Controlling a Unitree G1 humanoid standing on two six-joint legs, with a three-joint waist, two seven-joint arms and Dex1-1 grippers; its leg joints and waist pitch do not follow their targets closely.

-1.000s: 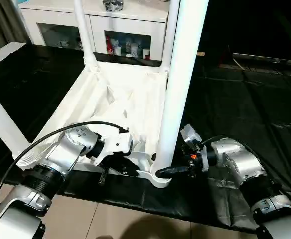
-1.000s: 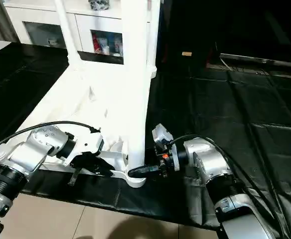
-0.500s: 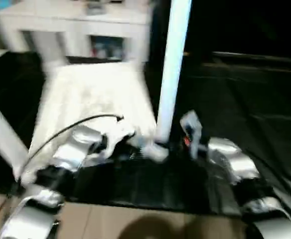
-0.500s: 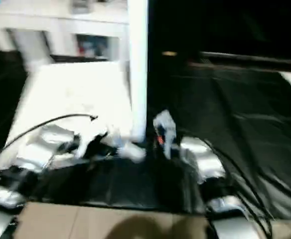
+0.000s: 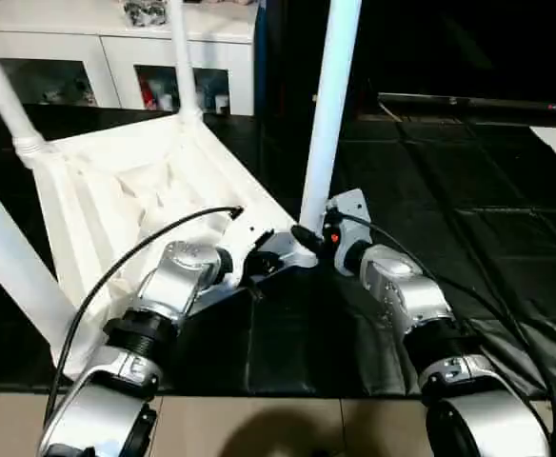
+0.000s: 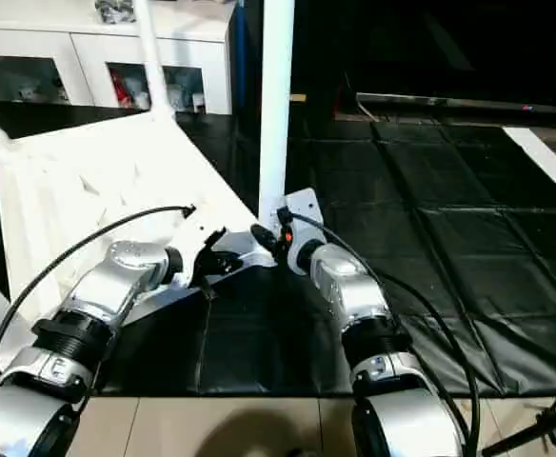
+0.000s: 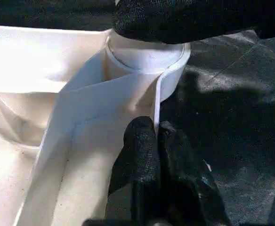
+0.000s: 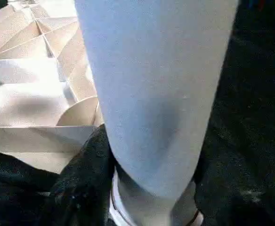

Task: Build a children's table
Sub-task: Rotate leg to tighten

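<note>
The table top (image 5: pixel 116 190) lies ribbed side up on the black mat, its near corner socket (image 7: pixel 147 61) holding an upright leg (image 5: pixel 327 114). The right gripper (image 8: pixel 149 188) clamps that leg's base from the right. The left gripper (image 7: pixel 157 141), fingers together, pinches the top's rim just beside the socket.

Both eye views look down from the head; each wrist view sits close against the shared corner socket (image 7: pixel 147 59).
</note>
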